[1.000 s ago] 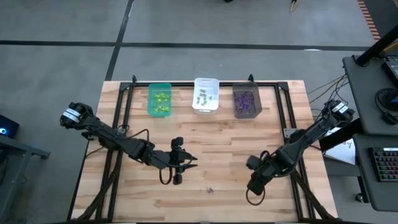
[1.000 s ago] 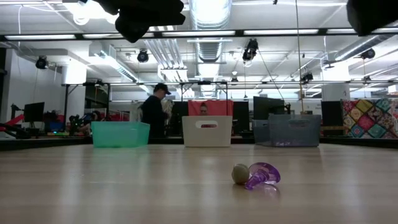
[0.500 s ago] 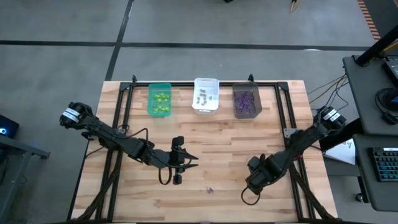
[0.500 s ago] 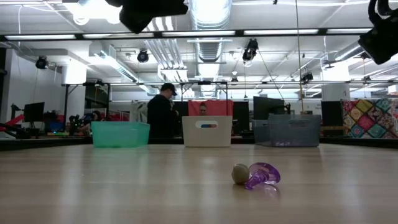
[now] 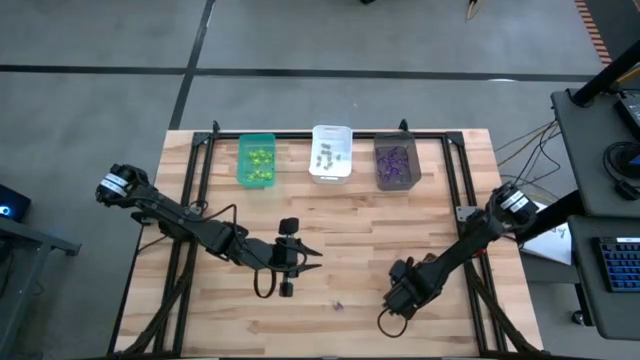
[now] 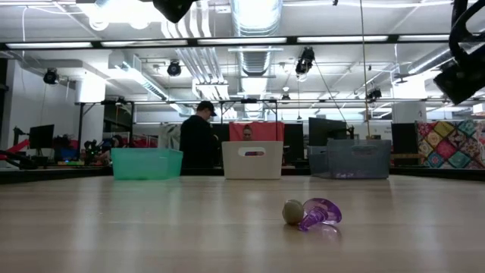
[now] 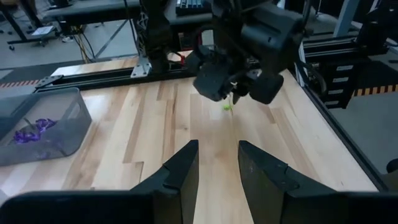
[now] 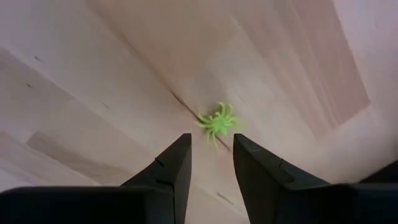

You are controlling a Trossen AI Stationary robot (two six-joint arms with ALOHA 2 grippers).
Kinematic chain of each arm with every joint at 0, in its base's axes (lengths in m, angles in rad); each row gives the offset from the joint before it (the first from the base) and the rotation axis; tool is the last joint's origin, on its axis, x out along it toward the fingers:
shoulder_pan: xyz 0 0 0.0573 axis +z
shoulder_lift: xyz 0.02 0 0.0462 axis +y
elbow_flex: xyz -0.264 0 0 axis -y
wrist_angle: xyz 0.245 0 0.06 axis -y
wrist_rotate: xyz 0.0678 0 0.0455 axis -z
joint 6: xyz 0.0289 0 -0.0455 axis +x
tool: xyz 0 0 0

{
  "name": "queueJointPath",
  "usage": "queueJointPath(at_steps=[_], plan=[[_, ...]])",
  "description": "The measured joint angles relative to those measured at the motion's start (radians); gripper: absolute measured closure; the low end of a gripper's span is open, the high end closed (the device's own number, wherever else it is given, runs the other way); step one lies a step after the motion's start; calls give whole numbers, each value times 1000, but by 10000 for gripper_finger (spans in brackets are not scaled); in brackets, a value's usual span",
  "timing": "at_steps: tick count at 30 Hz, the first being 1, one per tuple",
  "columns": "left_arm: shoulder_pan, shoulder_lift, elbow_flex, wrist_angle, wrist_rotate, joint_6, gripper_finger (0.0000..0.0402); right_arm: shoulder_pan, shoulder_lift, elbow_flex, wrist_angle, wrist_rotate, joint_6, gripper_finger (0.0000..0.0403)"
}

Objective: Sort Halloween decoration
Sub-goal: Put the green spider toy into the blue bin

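Wooden counter [image 5: 350, 225] carrying a green spider trinket [image 8: 217, 122]; right hand [image 8: 210, 163] just above it, fingers parted, empty; left hand [image 7: 216, 165] nearby, likewise parted, empty

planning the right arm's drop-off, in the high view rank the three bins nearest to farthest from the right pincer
From the right pincer, near the table's front edge:
1. dark grey bin, right end of the row at the back, holding purple pieces.
2. white bin, middle of the row.
3. green bin, left end of the row, holding yellow-green pieces.
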Motion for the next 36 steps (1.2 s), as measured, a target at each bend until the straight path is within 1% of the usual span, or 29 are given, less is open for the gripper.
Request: queueJointPath(at_steps=[8, 16, 20, 25, 32, 36], plan=[[0, 1, 0, 1, 0, 1, 306, -1, 48, 22, 10, 1, -63, 293], [1, 1, 0, 4, -1, 1, 306, -1, 47, -17, 28, 35, -42, 294], [2, 2, 0, 4, -1, 1, 306, -1, 47, -29, 46, 47, -42, 301], [3, 2, -1, 3, -1, 1, 306, -1, 46, -37, 56, 52, -34, 325], [3, 2, -1, 3, 0, 1, 306, -1, 46, -39, 57, 57, -35, 386], [3, 2, -1, 3, 0, 1, 306, 0, 41, -40, 57, 61, -54, 390]])
